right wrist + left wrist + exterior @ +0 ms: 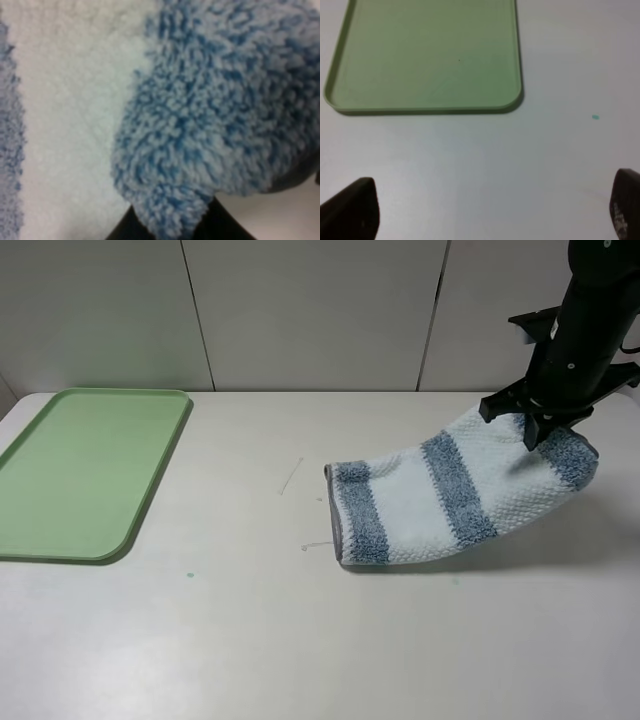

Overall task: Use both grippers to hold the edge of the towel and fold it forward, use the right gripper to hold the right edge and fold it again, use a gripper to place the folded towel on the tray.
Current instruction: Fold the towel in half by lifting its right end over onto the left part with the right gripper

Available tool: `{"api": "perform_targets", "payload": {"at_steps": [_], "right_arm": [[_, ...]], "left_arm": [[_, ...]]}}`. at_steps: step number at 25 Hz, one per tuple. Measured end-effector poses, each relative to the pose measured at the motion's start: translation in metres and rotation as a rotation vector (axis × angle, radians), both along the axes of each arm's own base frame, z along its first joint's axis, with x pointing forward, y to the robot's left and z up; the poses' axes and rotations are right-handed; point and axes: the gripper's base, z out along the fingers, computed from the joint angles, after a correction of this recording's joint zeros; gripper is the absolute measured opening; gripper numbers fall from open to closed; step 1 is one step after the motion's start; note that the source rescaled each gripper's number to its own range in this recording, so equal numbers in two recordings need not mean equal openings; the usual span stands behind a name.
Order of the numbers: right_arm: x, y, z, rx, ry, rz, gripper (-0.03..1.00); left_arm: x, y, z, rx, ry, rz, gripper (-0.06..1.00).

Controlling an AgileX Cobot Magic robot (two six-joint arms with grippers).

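A white towel with blue-grey stripes (440,502) lies folded on the table, its left end resting flat and its right edge lifted. My right gripper (537,428) is shut on that raised right edge and holds it above the table. The right wrist view is filled by the towel's blue pile (210,110), with the fingers mostly hidden. A light green tray (85,468) sits at the far left; it also shows in the left wrist view (427,55). My left gripper (490,210) is open, hovering over bare table near the tray's corner, and is outside the exterior view.
The white table (230,640) spreads between tray and towel. A small green speck (595,117) marks its surface. A panelled wall (310,310) stands behind the table's far edge.
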Motion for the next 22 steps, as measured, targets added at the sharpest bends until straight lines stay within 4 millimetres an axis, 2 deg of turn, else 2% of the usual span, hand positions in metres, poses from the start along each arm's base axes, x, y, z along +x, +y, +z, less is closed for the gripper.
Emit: {"api": "perform_targets", "payload": {"at_steps": [6, 10, 22], "right_arm": [[-0.009, 0.009, 0.012, 0.002, -0.005, 0.024, 0.09], [-0.011, 0.019, 0.013, -0.003, -0.005, 0.056, 0.09], [-0.016, 0.055, -0.002, -0.012, 0.018, 0.129, 0.09]], "left_arm": [[0.0, 0.0, 0.0, 0.0, -0.001, 0.0, 0.91], [0.0, 0.0, 0.0, 0.0, -0.001, 0.0, 0.91], [0.0, 0.0, 0.0, 0.0, -0.001, 0.0, 0.91]]}}
